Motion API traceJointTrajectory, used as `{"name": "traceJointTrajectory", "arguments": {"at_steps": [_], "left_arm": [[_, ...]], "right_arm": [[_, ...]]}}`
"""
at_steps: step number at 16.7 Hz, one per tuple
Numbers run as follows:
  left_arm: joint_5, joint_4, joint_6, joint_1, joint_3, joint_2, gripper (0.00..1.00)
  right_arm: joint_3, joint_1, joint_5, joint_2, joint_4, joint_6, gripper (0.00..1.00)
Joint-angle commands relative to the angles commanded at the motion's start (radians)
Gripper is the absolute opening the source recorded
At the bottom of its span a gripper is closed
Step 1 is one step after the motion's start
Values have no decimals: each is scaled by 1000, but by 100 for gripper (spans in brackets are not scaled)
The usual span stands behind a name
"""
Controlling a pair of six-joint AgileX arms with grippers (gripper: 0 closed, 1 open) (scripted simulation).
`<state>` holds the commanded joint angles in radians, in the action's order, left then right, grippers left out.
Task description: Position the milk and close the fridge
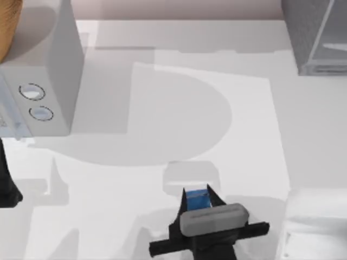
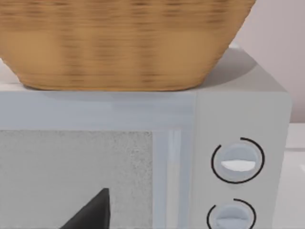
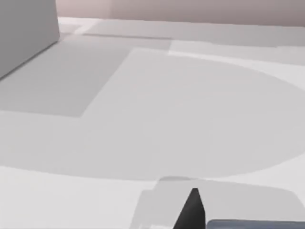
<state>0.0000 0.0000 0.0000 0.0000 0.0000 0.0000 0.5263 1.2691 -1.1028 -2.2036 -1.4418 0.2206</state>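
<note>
The milk is a small blue carton near the table's front edge, a little right of the middle. My right gripper is shut on it, one dark finger on each side. A soft shadow on the table just beyond the carton suggests it hangs above the surface. In the right wrist view one fingertip points over bare table. The fridge, dark grey and speckled with a pale panel, stands at the far right corner. My left arm is parked at the left edge, and my left gripper faces the microwave.
A light grey microwave with two round dials stands at the far left. A wicker basket sits on top of it. A white block lies at the front right. Open table stretches between the milk and the fridge.
</note>
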Motion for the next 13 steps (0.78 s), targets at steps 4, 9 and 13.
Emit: {"name": "traceJointTrajectory", "arguments": {"at_steps": [4, 9, 13], "left_arm": [[0, 0, 0, 0, 0, 0, 100], [0, 0, 0, 0, 0, 0, 100], [0, 0, 0, 0, 0, 0, 100]], "right_arm": [[-8, 1, 0, 85, 76, -1, 0], [-18, -1, 1, 148, 139, 2, 0], [-17, -10, 14, 151, 138, -1, 0]]}}
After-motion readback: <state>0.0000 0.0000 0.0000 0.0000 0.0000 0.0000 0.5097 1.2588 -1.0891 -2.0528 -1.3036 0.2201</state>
